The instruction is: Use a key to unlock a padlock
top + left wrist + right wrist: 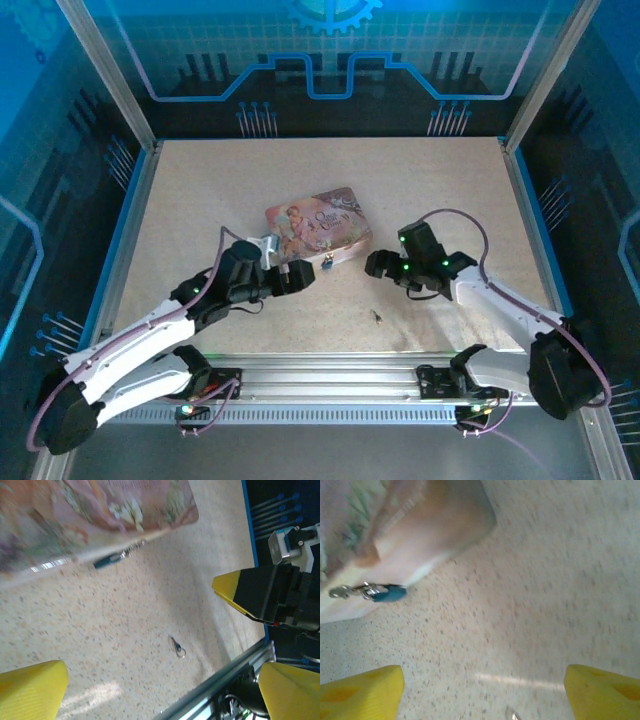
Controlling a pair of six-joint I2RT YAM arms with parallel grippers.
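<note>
The padlock is tiny and bluish, and hangs at the front edge of the pink tin. It shows in the left wrist view as a padlock on the tin's clasp, and in the right wrist view as a teal padlock. The key, a dark sliver with a small ring, lies loose on the table nearer the front; the left wrist view has this key ahead of the fingers. My left gripper is open just left of the padlock. My right gripper is open to its right. Neither holds anything.
The speckled table is walled by blue panels and an aluminium frame, with a metal rail along the front edge. In the left wrist view the right arm's yellow-tipped finger reaches in from the right.
</note>
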